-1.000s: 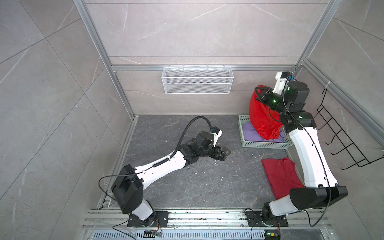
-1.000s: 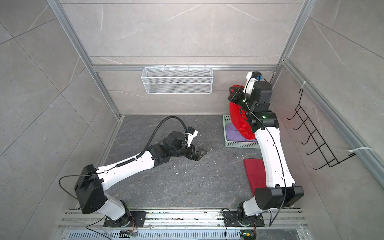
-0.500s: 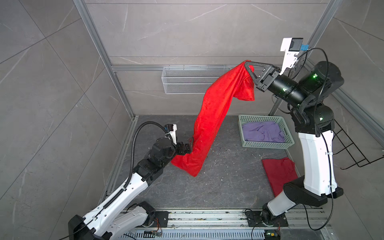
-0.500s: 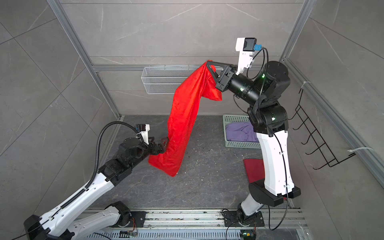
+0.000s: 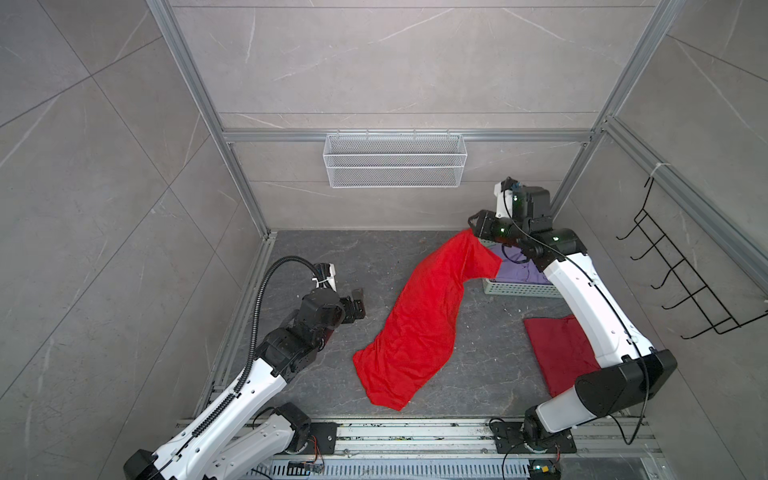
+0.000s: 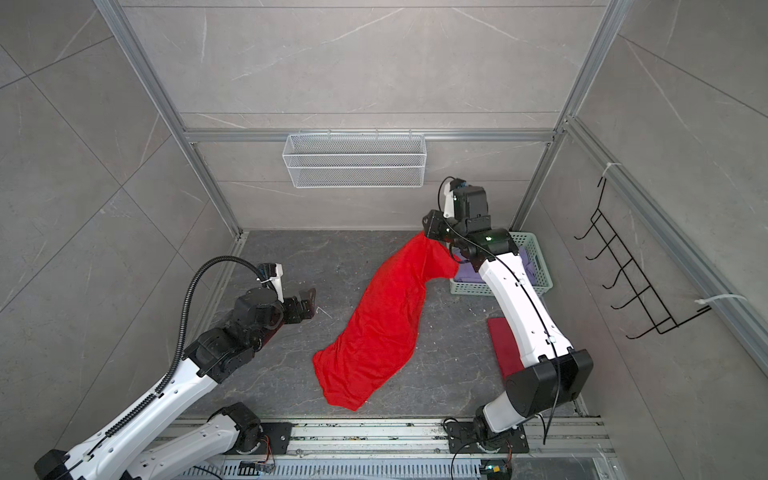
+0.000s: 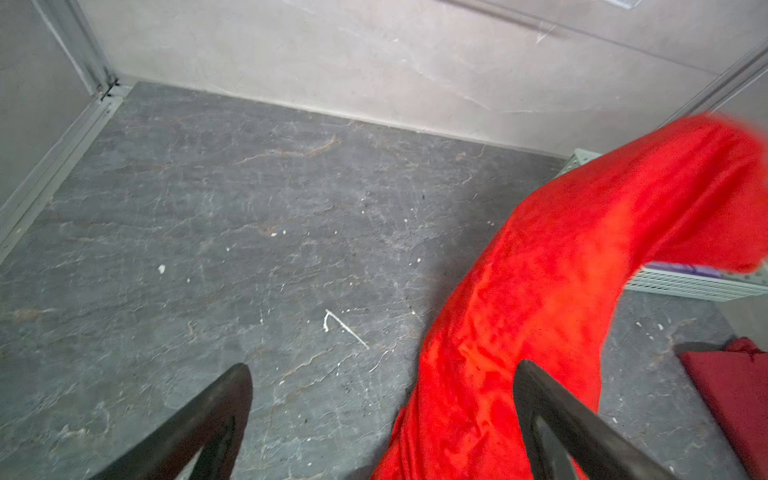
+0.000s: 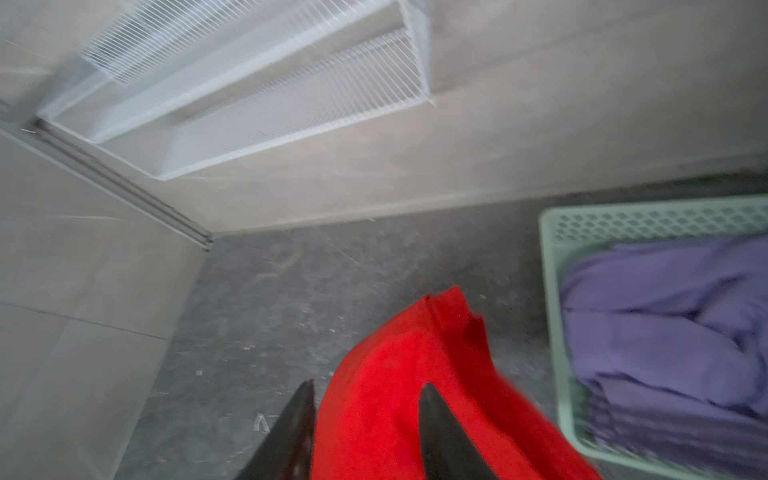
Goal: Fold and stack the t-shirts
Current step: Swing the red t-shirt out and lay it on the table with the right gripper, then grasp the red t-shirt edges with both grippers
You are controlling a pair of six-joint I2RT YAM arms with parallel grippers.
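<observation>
One red t-shirt [image 5: 419, 324], now partly floor-level

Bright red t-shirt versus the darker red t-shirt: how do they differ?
The bright red t-shirt is unfolded, a long crumpled strip; the darker red t-shirt is a neat folded rectangle. The bright one's far end reaches up to the right gripper; the darker one lies wholly flat. Both are red cloth.

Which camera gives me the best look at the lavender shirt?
The right wrist view: the lavender shirt lies bunched in the basket, though blurred. Both top views hide most of it behind the right arm; the left wrist view shows a sliver.
</observation>
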